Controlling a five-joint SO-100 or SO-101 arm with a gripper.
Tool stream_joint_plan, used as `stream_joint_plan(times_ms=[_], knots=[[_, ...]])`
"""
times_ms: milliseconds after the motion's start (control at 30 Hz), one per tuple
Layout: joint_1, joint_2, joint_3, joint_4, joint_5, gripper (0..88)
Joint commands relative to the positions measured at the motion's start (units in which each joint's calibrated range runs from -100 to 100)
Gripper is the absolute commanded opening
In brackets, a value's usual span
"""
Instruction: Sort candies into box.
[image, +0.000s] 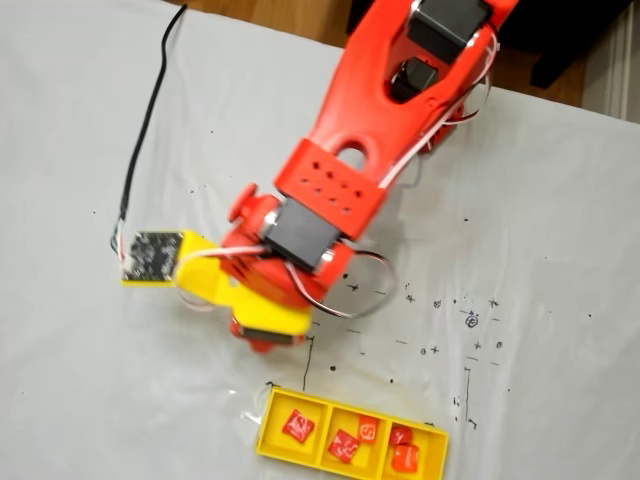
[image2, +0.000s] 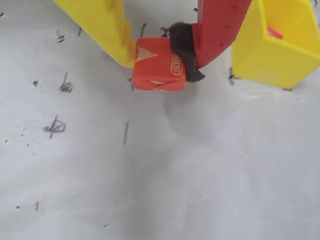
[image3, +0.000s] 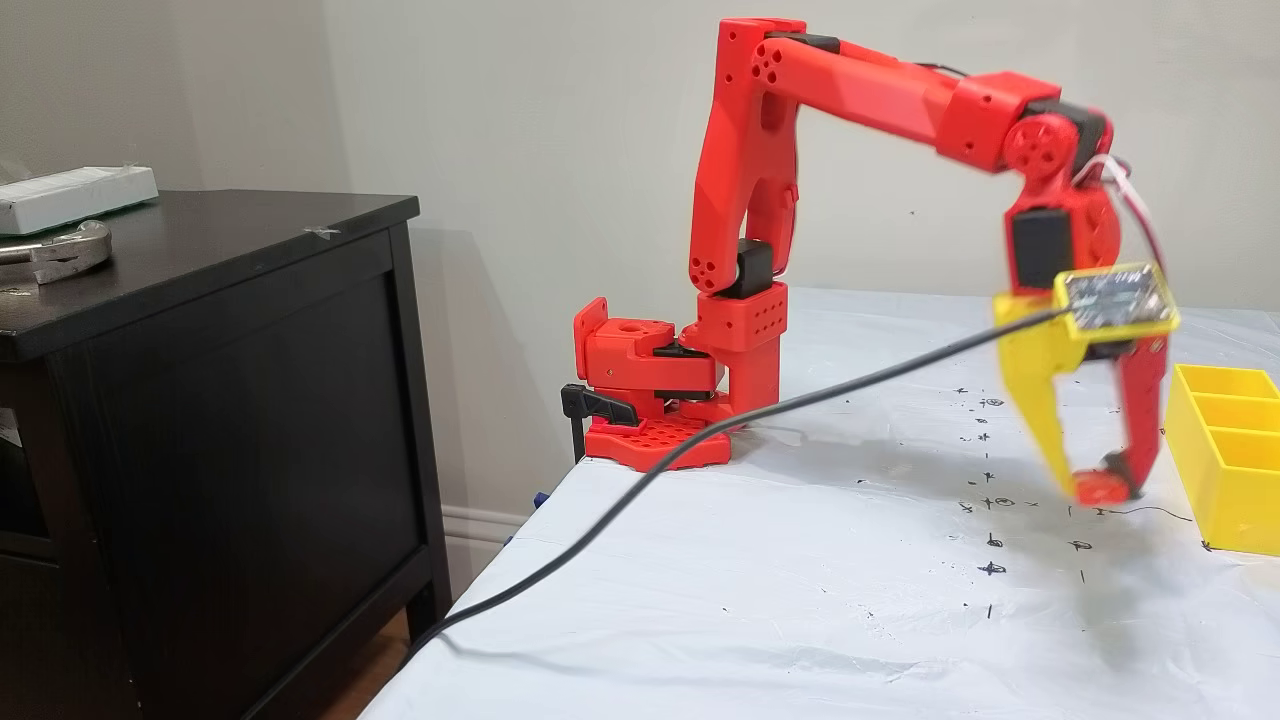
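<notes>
The gripper (image2: 159, 62) is clamping one candy (image2: 156, 71) between its jaws; five candies (image: 297, 426) are lying in one box (image: 272, 436).

Five candies (image: 298, 426) in box (image: 272, 436)

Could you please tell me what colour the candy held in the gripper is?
Red-orange with faint white marks; the candy in the gripper shows best in the wrist view.
</notes>
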Motion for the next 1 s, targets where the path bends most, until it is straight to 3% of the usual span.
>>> stream_joint_plan(times_ms=[0, 400, 967], knots=[[-4.99, -8.35, -11.78, 1.15, -3.37, 0.1], [-9.79, -0.89, -15.06, -10.88, -8.06, 0.1], [-11.15, 4.03, -13.88, -12.03, -6.11, 0.1]])
